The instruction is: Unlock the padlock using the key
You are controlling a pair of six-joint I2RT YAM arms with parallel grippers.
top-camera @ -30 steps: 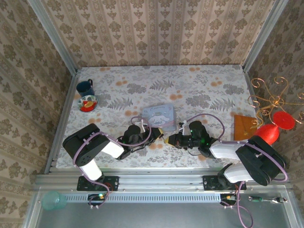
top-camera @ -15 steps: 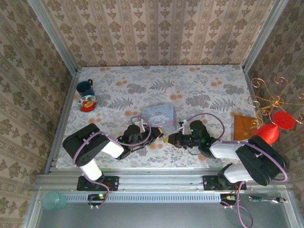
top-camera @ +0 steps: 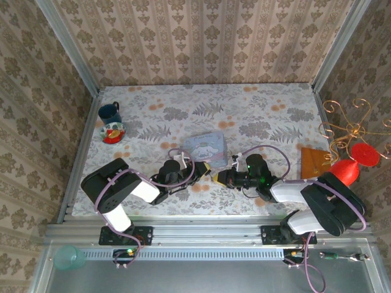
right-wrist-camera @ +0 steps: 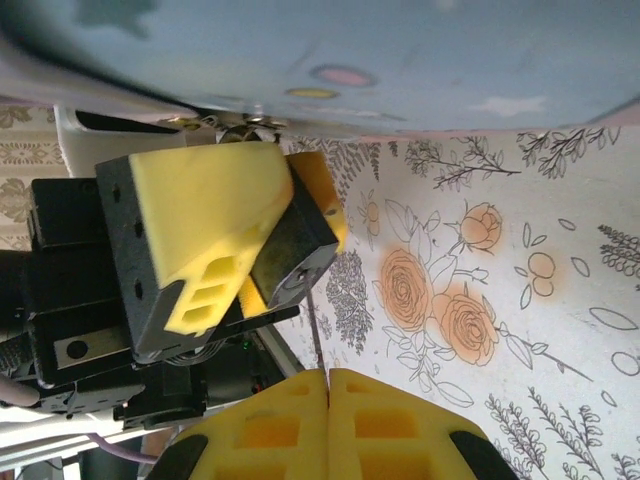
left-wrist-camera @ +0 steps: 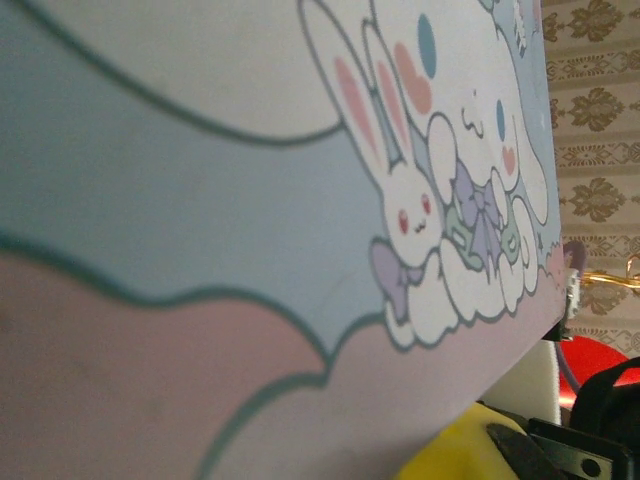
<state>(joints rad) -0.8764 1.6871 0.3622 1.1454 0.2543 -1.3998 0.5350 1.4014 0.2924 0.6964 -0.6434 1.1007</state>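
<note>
Right wrist view: the padlock (right-wrist-camera: 298,245) is a small, dark, blocky body with a dull round metal face on its lower end. It is clamped between the yellow foam pads of the left gripper (right-wrist-camera: 295,190), whose jaws are nearly closed on it. The lock sits just under the near edge of the tin (right-wrist-camera: 420,50), above the flowered table (right-wrist-camera: 520,280).

From my right gripper (right-wrist-camera: 328,385), the lock lies straight ahead and a little to the left of the picture, near but not touching. Its long axis seems to run from the tin's edge down toward my right fingertips, somewhat tilted, with the metal face turned toward them. I judge that to be the keyhole end, though I cannot see a slot. The right pads are pressed flat together. I cannot make out the key between them, so I cannot say whether it is pinched there.

The pads are soft, chunky foam with moulded slots. The tin is smooth, pale blue-grey and pink, printed with cartoon rabbits (left-wrist-camera: 410,215). The table covering is matte, with orange roses and grey leaves.
</note>
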